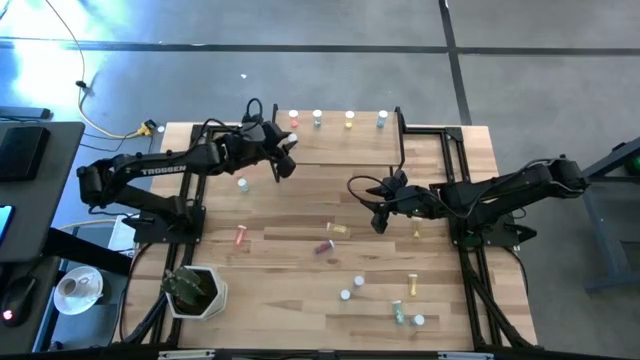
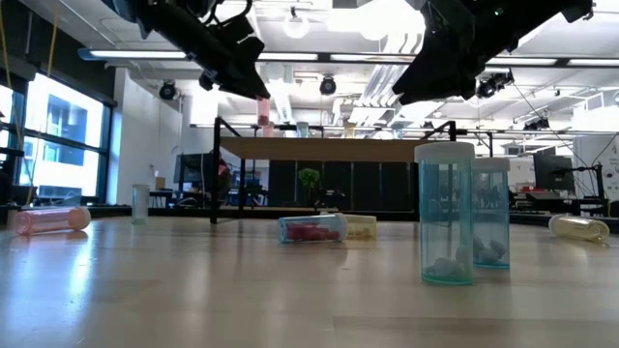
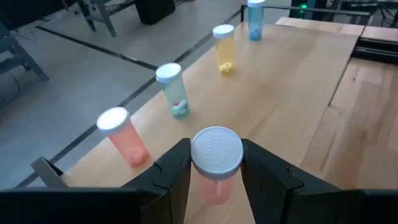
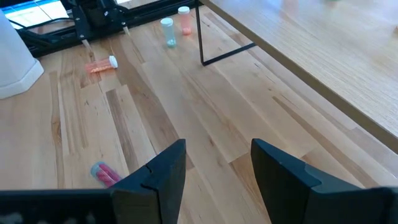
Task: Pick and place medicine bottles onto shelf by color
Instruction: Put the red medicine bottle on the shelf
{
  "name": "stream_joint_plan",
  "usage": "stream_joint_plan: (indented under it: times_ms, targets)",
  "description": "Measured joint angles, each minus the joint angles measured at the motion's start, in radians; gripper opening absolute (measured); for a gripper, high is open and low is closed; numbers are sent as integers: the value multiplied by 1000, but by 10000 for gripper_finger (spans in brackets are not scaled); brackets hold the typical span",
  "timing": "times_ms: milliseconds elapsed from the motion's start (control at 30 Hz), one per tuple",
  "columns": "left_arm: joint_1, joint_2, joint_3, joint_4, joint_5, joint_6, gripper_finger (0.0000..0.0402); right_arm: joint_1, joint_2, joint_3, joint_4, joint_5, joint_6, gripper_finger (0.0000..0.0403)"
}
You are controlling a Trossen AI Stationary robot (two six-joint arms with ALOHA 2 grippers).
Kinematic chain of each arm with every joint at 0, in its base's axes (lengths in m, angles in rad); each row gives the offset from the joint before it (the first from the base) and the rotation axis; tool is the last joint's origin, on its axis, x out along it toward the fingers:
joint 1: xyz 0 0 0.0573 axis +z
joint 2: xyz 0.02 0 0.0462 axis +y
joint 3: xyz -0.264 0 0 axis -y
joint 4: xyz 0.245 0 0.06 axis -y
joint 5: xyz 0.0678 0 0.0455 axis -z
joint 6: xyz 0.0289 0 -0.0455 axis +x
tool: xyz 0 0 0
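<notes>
Holding pink bottle over shelf.
Left fingers clamping its capped top, beside four upright bottles; right fingers hanging apart, empty, above table.

White pot with green plant, cup on saucer, yellow cable

The light plank-wood tabletop carries a small raised light-wood shelf along its far edge, a white plant pot at its near left corner, and scattered white-capped bottles. Four upright bottles, pink, green, yellow and blue, line the shelf's far edge.
</notes>
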Motion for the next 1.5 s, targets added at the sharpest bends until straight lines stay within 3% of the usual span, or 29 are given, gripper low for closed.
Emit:
stream_joint_plan:
  times_ms: [633, 1500]
  targets:
    - [55, 91, 0, 40, 43, -14, 120, 0, 0, 0, 18, 0, 0, 171]
    - [90, 91, 2, 17, 50, -48, 120, 0, 0, 0, 18, -16, -2, 171]
